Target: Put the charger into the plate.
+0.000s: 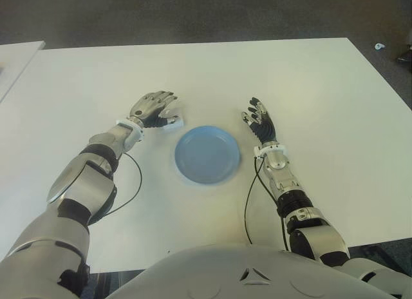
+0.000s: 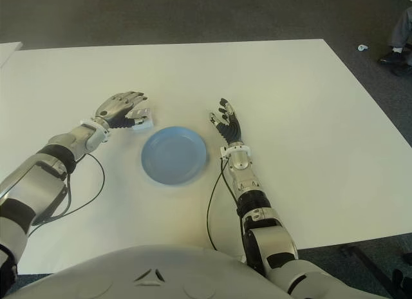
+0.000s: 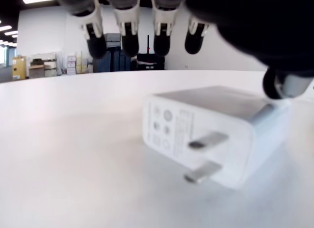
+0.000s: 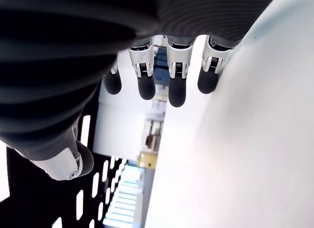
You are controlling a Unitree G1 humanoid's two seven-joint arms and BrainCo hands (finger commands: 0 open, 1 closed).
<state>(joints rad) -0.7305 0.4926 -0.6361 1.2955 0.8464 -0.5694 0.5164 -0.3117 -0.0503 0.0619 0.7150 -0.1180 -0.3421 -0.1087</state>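
A broad white surface (image 1: 309, 86) is filling most of the head camera's view, with dark floor showing beyond its far edge. Near the middle of it, just in front of the robot's torso, a round blue plate (image 1: 207, 154) is sitting flat and holding nothing.

The left hand (image 1: 156, 109) is reaching in from the robot's left and hovering over the spot just left of the plate's far rim. Its fingers (image 3: 128, 32) are arching above the charger with a gap beneath them, and the thumb is touching the charger's top corner on one side; they are not closing around it.

The right hand (image 1: 260, 120) is showing just to the right of the plate, fingers (image 4: 175, 75) extended side by side and holding nothing.

The charger (image 3: 211, 129), a small white block, is lying on the surface under the left hand, beside the plate and outside it. In the left wrist view its two flat metal prongs (image 3: 206, 156) are pointing toward the camera, with printed markings on the face next to them.
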